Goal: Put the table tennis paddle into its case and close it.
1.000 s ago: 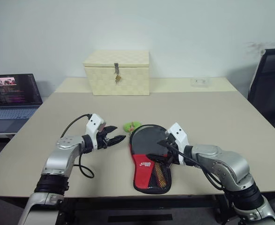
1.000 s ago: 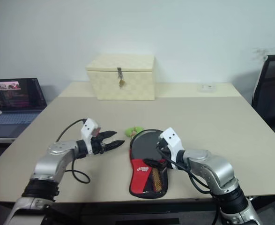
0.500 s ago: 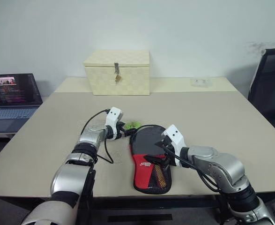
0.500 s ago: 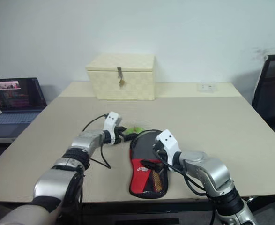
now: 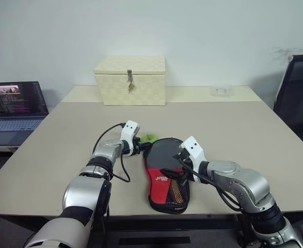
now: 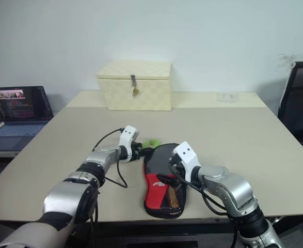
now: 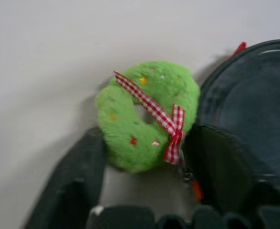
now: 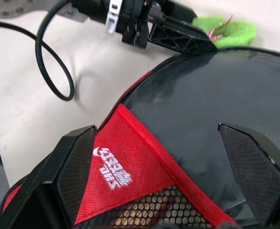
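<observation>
Since a second ago the left gripper (image 7: 144,167) has reached forward and inward across the table (image 5: 234,124), from a spot well left of the case (image 5: 166,173) to the green plush tag (image 7: 147,114) at the case's top edge. Its two black fingers (image 7: 73,176) now stand on either side of that fuzzy green ring, which carries a red-and-white checked ribbon and small coloured dots; the fingers are partly drawn in around it, but I cannot tell whether they actually pinch it. Just beyond the inner finger lies the round black top of the case.

The right gripper (image 8: 163,167) has kept its place above the middle of the case, fingers spread wide with nothing between them. Directly under it sit the red lower panel with a white logo (image 8: 112,169), whose letters I can't quite make out, and the mesh pocket (image 8: 163,212) beside that panel. The paddle itself is not visible apart from the cover; the case lies flat on the table between the two arms.

Far beyond the grippers stands a cream checkered box (image 5: 130,80) with a metal latch. Off to the left arm's side an open laptop (image 5: 14,106) shows lines of text too small to read.
</observation>
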{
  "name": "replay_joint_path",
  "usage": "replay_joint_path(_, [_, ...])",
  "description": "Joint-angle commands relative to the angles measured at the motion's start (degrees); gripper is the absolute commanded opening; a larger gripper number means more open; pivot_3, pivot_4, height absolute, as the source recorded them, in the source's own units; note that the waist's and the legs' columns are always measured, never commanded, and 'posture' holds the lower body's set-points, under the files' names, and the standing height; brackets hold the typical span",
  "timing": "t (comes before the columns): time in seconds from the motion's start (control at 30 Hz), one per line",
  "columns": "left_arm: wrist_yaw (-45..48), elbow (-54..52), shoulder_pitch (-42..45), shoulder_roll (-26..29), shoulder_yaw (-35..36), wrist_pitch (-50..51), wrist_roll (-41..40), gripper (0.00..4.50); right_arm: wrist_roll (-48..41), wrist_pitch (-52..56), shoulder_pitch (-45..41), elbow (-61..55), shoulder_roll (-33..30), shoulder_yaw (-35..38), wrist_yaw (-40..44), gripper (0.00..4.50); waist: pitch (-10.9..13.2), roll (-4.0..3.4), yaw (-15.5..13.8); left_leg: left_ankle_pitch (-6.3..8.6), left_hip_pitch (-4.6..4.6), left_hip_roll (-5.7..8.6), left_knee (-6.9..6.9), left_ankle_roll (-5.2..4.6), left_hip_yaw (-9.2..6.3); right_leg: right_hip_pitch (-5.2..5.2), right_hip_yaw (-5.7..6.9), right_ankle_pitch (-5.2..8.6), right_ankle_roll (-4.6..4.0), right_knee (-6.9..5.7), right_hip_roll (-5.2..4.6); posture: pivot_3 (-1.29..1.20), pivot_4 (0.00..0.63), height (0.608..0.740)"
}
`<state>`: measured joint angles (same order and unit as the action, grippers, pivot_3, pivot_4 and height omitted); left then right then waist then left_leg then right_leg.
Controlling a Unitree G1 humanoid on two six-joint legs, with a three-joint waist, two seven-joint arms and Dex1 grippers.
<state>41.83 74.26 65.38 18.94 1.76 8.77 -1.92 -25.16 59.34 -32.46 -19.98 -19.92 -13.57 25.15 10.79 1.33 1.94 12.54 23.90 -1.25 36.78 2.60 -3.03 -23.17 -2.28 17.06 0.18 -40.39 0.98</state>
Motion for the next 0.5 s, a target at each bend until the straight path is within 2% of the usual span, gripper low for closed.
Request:
replay_joint_path(0.03, [-1.7, 1.0, -1.0, 0.5, 0.7, 0.8, 0.9, 1.84, 0.9, -2.7, -3.1, -1.1, 1.0, 1.0, 0.0, 4.5, 0.0, 0.0, 0.1, 0.0, -0.01, 0.0, 0.05, 0.0, 0.0, 0.0, 0.0, 0.01, 0.02, -0.07, 0.01, 0.0, 0.15, 0.74])
replay_joint_path(0.2, [-1.9, 0.8, -1.5, 0.6, 1.8, 1.0, 0.7, 0.19, 2.5, -4.2, -6.2, 1.9, 3.5, 0.1, -0.4, 4.5, 0.0, 0.01, 0.8, -0.01, -0.2, -0.03, 0.17, 0.01, 0.02, 0.0, -0.05, 0.11, 0.2, -0.48, 0.04, 0.0, 0.15, 0.74])
replay_joint_path(0.23, [-2.0, 0.7, -1.6, 0.7, 2.0, 1.0, 0.7, 0.01, 3.2, -5.0, -6.8, 3.3, 4.4, -0.7, -0.5, 4.5, 0.0, 0.01, 0.9, -0.01, -0.21, -0.05, 0.18, 0.01, 0.01, 0.0, -0.06, 0.12, 0.2, -0.49, 0.04, 0.0, 0.15, 0.74])
replay_joint_path(0.33, [-2.0, 0.5, -2.0, 0.7, 2.5, 1.1, 0.6, 0.01, 7.3, -9.2, -7.5, 11.6, 7.4, -4.2, -1.3, 4.5, 0.0, 0.02, 1.1, -0.02, -0.21, -0.08, 0.18, 0.01, 0.03, 0.0, -0.07, 0.12, 0.2, -0.49, 0.06, 0.0, 0.15, 0.74])
replay_joint_path(0.5, [-1.4, 0.2, -2.0, 0.9, 2.9, 1.2, 0.8, 0.01, 12.8, -14.9, -6.1, 21.3, 8.7, -7.2, -1.5, 4.5, 0.0, 0.02, 1.1, -0.01, -0.13, -0.08, 0.16, 0.01, 0.01, -0.03, -0.04, 0.02, 0.03, -0.46, 0.04, 0.0, 0.15, 0.74])
